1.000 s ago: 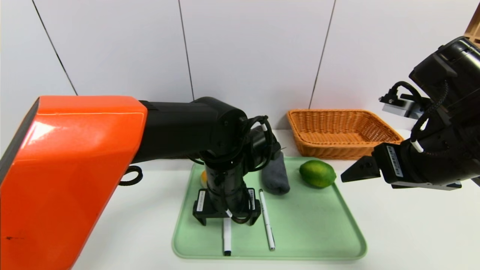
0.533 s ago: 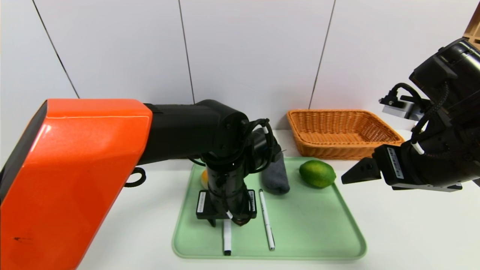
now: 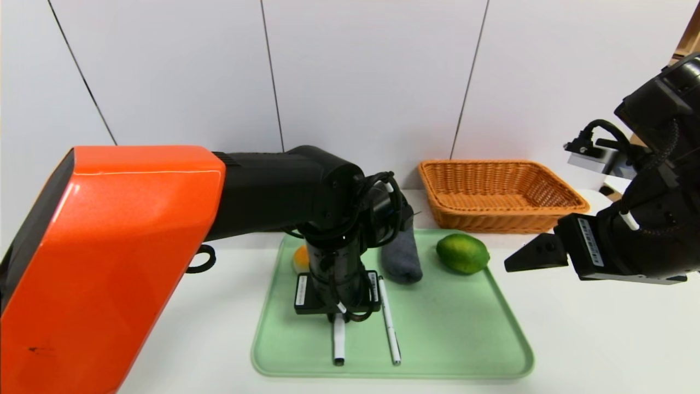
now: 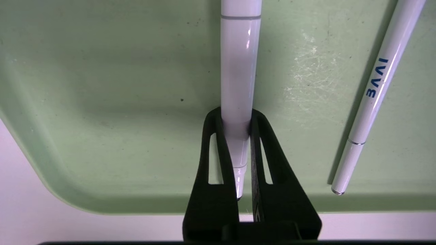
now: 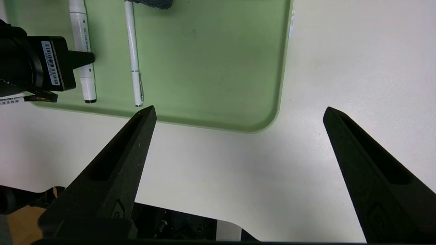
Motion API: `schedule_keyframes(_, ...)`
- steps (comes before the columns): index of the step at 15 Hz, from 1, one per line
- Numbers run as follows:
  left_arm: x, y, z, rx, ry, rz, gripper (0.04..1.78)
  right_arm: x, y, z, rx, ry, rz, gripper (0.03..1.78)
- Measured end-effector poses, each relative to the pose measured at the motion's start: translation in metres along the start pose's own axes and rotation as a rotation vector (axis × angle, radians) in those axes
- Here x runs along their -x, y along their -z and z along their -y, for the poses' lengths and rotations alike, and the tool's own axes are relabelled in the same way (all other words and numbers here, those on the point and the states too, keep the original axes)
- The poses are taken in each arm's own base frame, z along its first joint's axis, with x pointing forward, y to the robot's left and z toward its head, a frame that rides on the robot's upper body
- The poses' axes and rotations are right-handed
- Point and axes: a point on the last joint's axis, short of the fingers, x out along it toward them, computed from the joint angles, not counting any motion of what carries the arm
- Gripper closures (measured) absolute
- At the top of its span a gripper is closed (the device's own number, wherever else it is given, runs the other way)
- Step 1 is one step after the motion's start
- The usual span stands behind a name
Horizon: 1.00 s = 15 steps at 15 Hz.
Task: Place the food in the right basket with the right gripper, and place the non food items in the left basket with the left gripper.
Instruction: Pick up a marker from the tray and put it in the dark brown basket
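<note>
My left gripper [image 3: 334, 313] points down over the green tray [image 3: 465, 334] and is shut on a thick white marker pen [image 3: 339, 343]. The left wrist view shows its jaws clamped on the pen [image 4: 240, 68] near the tip. A slimmer white pen [image 3: 389, 323] lies just beside it on the tray [image 4: 102, 102]. The rolled grey cloth [image 3: 402, 256], the green lime [image 3: 462, 253] and the bun [image 3: 300, 258] lie at the tray's far side. My right gripper [image 3: 517, 261] is open and empty above the table, right of the lime. The peeler is out of view. The dark basket is hidden.
The orange wicker basket [image 3: 497, 191] stands behind the tray at the right, against the wall. My bulky orange and black left arm [image 3: 136, 235] blocks the left of the table. A black ring [image 3: 199, 260] shows beside it. Bare white table [image 5: 238, 163] lies under my right gripper.
My left gripper has closed on the marker pen, which has shifted a little to the right. My right gripper has drifted slightly to the right.
</note>
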Motion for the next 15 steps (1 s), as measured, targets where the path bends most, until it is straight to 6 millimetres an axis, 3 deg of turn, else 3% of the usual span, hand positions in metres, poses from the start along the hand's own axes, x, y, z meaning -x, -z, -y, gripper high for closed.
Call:
schedule_keyframes(3, 0.020, -0.003, 0.001, -0.003, 0.074, 0.059, 1.65, 0.001, 0.005, 0.002, 0.001, 0.002, -0.007, 0.12)
schedule_keyframes(5, 0.051, -0.005, -0.001, -0.016, 0.184, 0.146, 1.65, 0.001, 0.007, 0.003, 0.002, 0.001, -0.011, 0.12)
schedule_keyframes(8, 0.116, -0.010, -0.017, -0.001, 0.416, 0.319, 1.65, 0.001, 0.009, 0.003, 0.005, -0.004, -0.017, 0.12)
schedule_keyframes(10, 0.157, -0.026, -0.041, 0.088, 0.545, 0.507, 1.65, 0.001, 0.009, 0.003, 0.006, -0.006, -0.016, 0.12)
schedule_keyframes(12, 0.180, -0.045, -0.069, 0.229, 0.579, 0.670, 1.65, 0.001, 0.009, 0.003, 0.006, -0.006, -0.014, 0.12)
schedule_keyframes(15, 0.176, -0.080, -0.114, 0.430, 0.458, 0.800, 1.65, 0.001, 0.009, 0.003, 0.006, -0.006, -0.014, 0.12)
